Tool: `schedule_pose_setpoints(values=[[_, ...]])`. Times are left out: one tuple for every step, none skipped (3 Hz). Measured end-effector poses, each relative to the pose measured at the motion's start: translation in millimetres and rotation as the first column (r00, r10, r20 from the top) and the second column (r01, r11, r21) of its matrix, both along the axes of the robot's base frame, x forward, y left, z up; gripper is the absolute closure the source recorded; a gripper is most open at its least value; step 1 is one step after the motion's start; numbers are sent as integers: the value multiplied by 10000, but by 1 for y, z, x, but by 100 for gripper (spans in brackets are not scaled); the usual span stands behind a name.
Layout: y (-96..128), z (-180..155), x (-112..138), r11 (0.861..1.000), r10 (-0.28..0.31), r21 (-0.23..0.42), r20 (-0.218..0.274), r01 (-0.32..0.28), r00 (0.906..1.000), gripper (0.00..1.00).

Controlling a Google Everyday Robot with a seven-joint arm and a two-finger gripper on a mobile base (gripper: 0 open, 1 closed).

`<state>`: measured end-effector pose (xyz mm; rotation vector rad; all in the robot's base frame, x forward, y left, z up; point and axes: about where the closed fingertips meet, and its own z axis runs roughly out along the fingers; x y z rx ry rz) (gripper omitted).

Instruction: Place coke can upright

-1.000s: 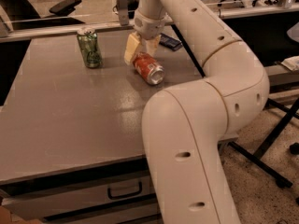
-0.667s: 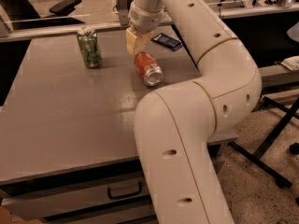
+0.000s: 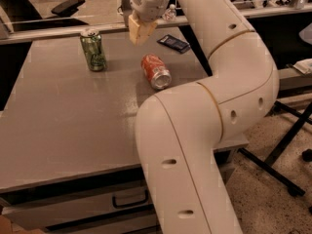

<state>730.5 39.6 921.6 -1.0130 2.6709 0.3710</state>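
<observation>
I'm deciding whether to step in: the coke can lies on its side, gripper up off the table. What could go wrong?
The coke can, lying on its side on the table, may roll away if the gripper, hovering behind it, nudges it on descent. The upright green can, left of it in view, and the dark flat object behind could be knocked by a wide swing.

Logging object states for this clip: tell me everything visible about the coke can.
The coke can is red-orange metal with white markings and silver ends. It lies on its side on the grey table, one silver end turned toward the camera, not upright. Nothing but the table touches it. The tool hangs above and behind it, apart from it.
</observation>
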Motion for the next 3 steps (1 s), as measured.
schedule_pose_setpoints(values=[[-4,2,-6,9986,-426,302,-379,438,9984,59],[-4,1,-12,9964,-716,410,-718,747,9948,37],[-2,2,-17,9953,-876,337,-916,910,9919,13]])
